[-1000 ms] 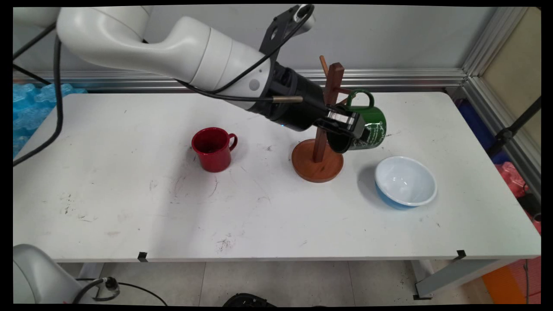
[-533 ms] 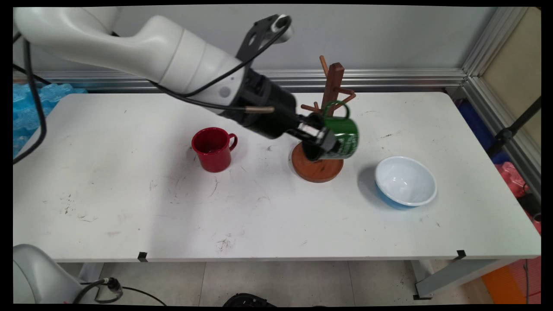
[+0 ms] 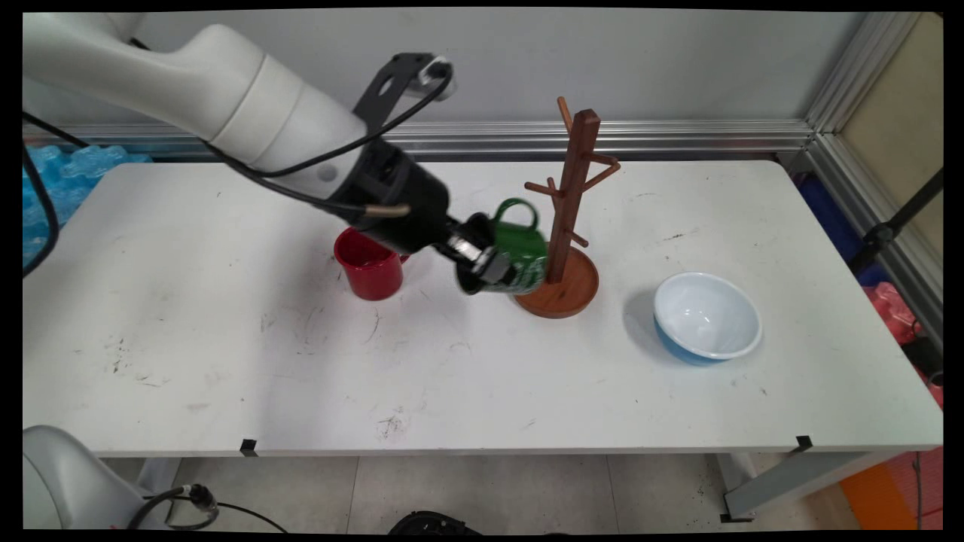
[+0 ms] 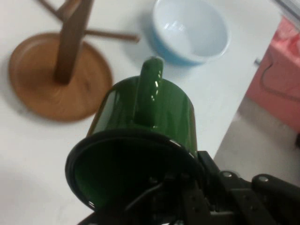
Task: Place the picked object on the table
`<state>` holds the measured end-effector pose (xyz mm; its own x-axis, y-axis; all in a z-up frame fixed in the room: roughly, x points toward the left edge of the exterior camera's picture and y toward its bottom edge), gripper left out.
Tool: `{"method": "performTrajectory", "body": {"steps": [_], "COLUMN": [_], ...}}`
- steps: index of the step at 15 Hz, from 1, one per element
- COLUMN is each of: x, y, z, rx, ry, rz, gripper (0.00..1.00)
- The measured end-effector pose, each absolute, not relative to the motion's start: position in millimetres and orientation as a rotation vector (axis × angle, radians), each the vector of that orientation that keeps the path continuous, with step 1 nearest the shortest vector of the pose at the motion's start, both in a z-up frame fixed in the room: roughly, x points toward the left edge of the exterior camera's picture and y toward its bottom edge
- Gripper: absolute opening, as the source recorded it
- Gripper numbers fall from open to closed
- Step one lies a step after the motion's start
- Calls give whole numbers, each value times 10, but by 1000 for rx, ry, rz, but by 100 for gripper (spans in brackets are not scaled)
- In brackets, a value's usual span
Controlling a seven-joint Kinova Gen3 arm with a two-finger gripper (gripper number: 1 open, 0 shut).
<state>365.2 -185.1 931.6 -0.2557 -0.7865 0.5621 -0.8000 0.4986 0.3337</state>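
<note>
My gripper (image 3: 486, 265) is shut on the rim of a green mug (image 3: 520, 252), which lies tipped on its side in the air with its handle up. The mug hangs just left of the wooden mug tree (image 3: 570, 203), over the left edge of its round base. In the hand view the green mug (image 4: 145, 126) fills the middle, its dark opening facing the camera, and my gripper (image 4: 187, 192) clamps its rim at the lower right. A red mug (image 3: 369, 265) stands upright behind my wrist, partly hidden by it.
A white bowl with a blue outside (image 3: 706, 316) sits on the table right of the mug tree; it also shows in the hand view as the bowl (image 4: 190, 29). The tree's round base (image 4: 56, 77) lies at the hand view's upper left. Blue packing material (image 3: 53, 181) lies beyond the table's left end.
The arm has drawn back to the left, carrying the green mug off the right side of the mug tree, across its front, to its left side and slightly lower.
</note>
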Motion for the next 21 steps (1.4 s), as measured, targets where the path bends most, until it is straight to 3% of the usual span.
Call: {"method": "performTrajectory", "body": {"steps": [21], "x": [4187], "y": [-1438], "z": [9177], "rx": [1433], "ry": [-2655], "rz": [62], "gripper": [0]}}
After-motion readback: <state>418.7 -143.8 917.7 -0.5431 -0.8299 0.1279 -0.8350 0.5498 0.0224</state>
